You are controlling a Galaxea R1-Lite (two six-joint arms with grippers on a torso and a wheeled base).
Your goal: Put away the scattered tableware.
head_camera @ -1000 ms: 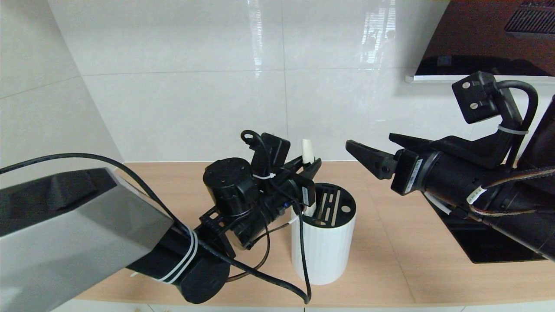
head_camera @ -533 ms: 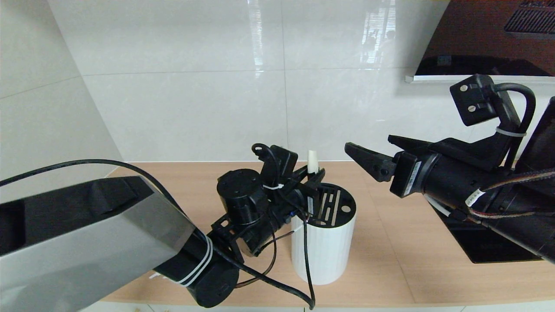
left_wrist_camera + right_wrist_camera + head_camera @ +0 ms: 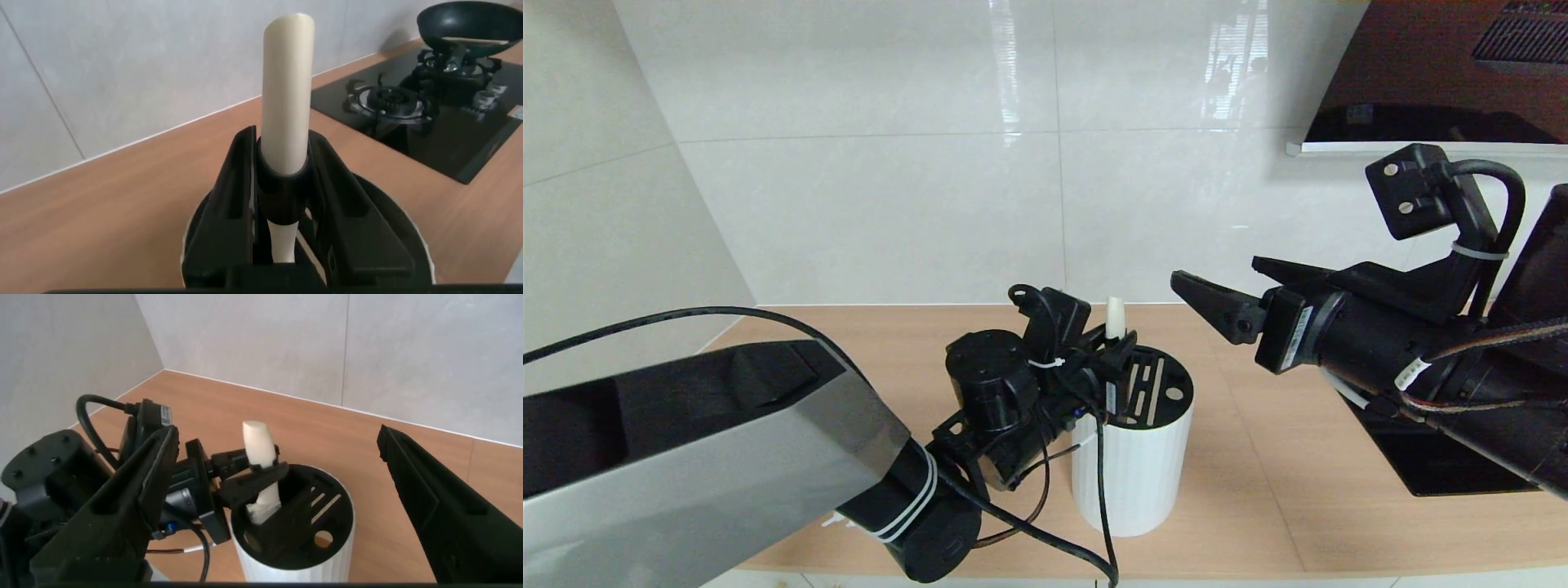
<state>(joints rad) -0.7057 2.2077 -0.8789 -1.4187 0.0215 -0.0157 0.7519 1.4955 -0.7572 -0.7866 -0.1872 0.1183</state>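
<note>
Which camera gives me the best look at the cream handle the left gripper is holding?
Left wrist view: the cream handle stands upright, close up, clamped in the left gripper. The right wrist view shows it from farther off, lower end at the white holder top; in the head view its tip pokes above the gripper.

One slotted holder (image 3: 1134, 478), one cream-handled utensil (image 3: 286, 90), one gas hob (image 3: 425, 122), one pan (image 3: 470, 20).

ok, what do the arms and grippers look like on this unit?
Left arm: angular silver-grey shell, black joints, white zip ties, loose black cable. Right arm: black cylindrical body, white label, white tie, braided brown cable. Left gripper and right gripper: black, tapered flat fingers. Black screwed camera bracket on the right wrist.
</note>
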